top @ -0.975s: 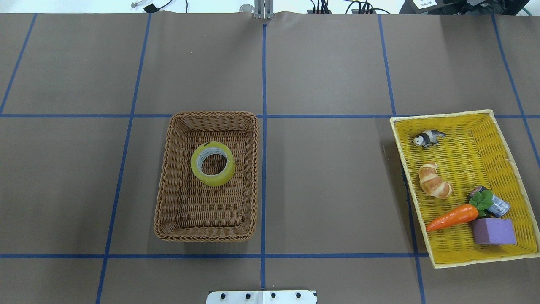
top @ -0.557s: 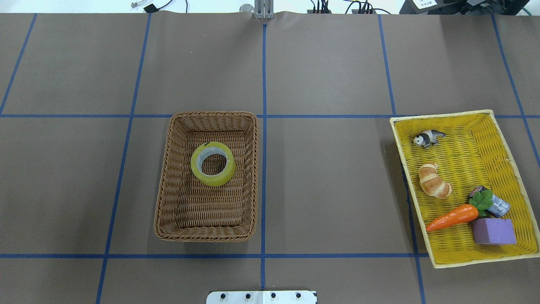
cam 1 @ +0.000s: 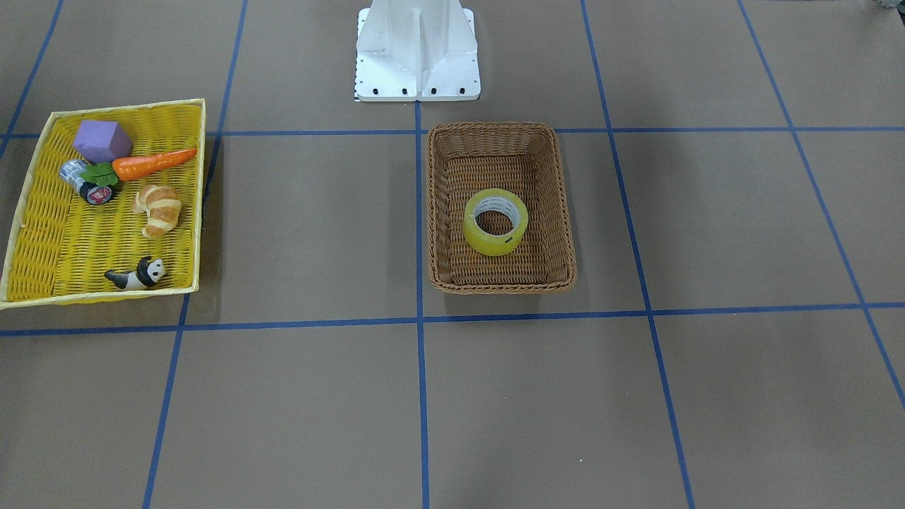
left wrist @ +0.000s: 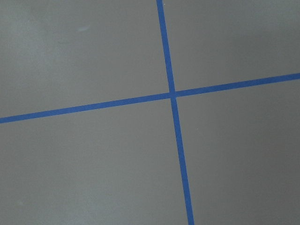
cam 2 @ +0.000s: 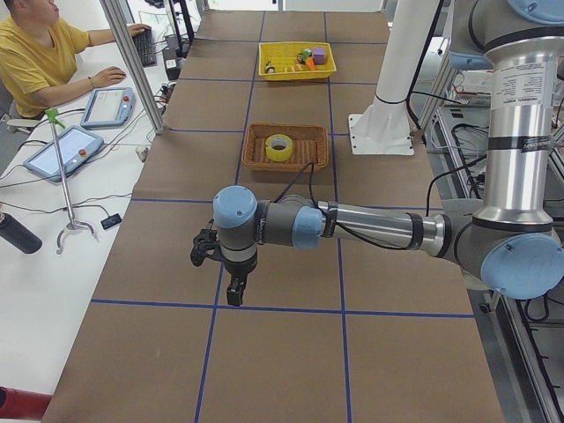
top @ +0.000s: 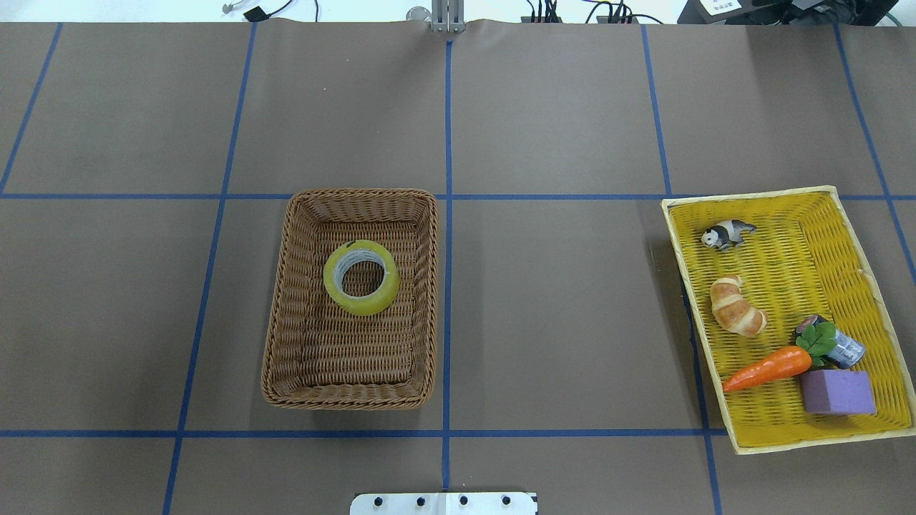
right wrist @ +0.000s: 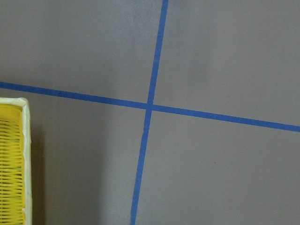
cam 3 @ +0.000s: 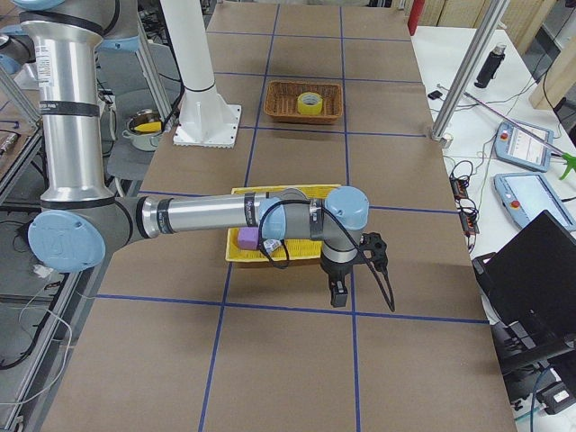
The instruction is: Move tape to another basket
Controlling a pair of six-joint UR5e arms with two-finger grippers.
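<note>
The tape [top: 361, 277] lies flat in the wicker basket [top: 279, 322], clear of every edge of the table [top: 572, 322]; left tool [cam 2: 233, 291] and right tool [cam 3: 338, 295] width cannot be told; a descending tool could snag the deep basket wall.

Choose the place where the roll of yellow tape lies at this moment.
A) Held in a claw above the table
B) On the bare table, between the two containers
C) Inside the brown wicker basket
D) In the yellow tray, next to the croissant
C: the tape lies flat, with its hole upward, on the floor of the brown wicker basket.
</note>
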